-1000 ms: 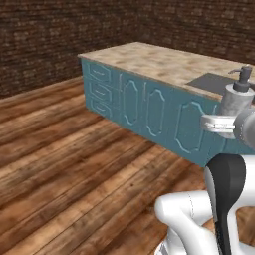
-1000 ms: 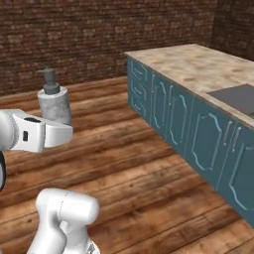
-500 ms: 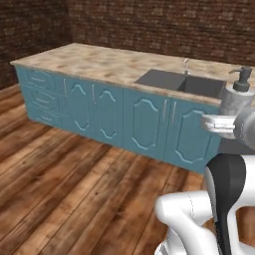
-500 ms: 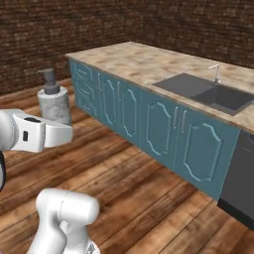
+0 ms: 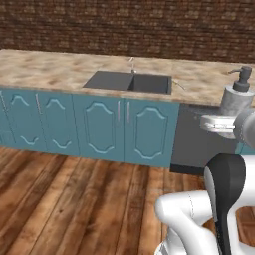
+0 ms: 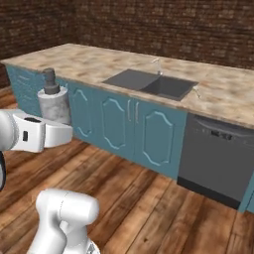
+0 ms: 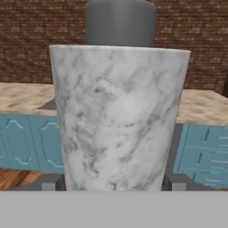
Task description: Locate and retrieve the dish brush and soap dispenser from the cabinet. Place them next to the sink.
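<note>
My gripper (image 5: 230, 117) (image 6: 55, 122) (image 7: 113, 182) is shut on the soap dispenser (image 5: 235, 98) (image 6: 54, 105) (image 7: 118, 120), a marbled grey-white bottle with a dark pump top. It holds the bottle upright, in the air in front of the counter and well short of it. In the hand view the bottle stands between the two finger tips (image 7: 50, 182). The dark grey one-basin sink (image 5: 107, 79) (image 6: 130, 78) with a drainboard is set in the beige counter, with a small tap (image 5: 132, 62) (image 6: 157, 64) behind it.
Teal arched-panel base cabinets (image 5: 99, 129) (image 6: 124, 124) run under the counter. A dark grey dishwasher front (image 5: 196, 139) (image 6: 218, 158) sits to the right of the sink. Bare counter top (image 5: 45, 69) (image 6: 223, 94) lies to the left of the sink, and the dish brush lies just to the right of it. Wooden floor lies between me and the units.
The whole picture has swung as the base moved. The counter now faces me with the sink near the middle. The soap dispenser stays in the gripper, unchanged.
</note>
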Robot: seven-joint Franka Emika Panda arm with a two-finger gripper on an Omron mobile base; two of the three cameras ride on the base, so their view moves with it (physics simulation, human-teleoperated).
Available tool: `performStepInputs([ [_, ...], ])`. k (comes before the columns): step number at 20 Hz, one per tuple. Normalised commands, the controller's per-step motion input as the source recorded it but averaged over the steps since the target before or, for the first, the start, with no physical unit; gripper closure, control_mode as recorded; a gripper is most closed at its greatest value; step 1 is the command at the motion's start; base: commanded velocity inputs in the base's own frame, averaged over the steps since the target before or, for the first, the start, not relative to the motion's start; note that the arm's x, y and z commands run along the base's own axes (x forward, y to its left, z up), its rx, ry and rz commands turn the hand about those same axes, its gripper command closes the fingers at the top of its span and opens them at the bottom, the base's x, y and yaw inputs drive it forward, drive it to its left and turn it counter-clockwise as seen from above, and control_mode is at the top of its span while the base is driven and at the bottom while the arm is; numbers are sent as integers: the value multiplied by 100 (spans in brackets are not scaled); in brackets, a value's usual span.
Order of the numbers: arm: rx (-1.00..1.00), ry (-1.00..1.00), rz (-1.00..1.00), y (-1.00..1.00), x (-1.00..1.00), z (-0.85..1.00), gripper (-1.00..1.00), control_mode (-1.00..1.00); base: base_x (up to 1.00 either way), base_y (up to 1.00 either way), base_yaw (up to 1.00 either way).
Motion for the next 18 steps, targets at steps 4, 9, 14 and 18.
performStepInputs([
  [4,0,0,0,0,0,0,100,100,20,8,-42],
  [9,0,0,0,0,0,0,100,100,43,16,-33],
  [14,0,0,0,0,0,0,100,100,55,18,-31],
  [18,0,0,0,0,0,0,100,100,77,32,-21],
])
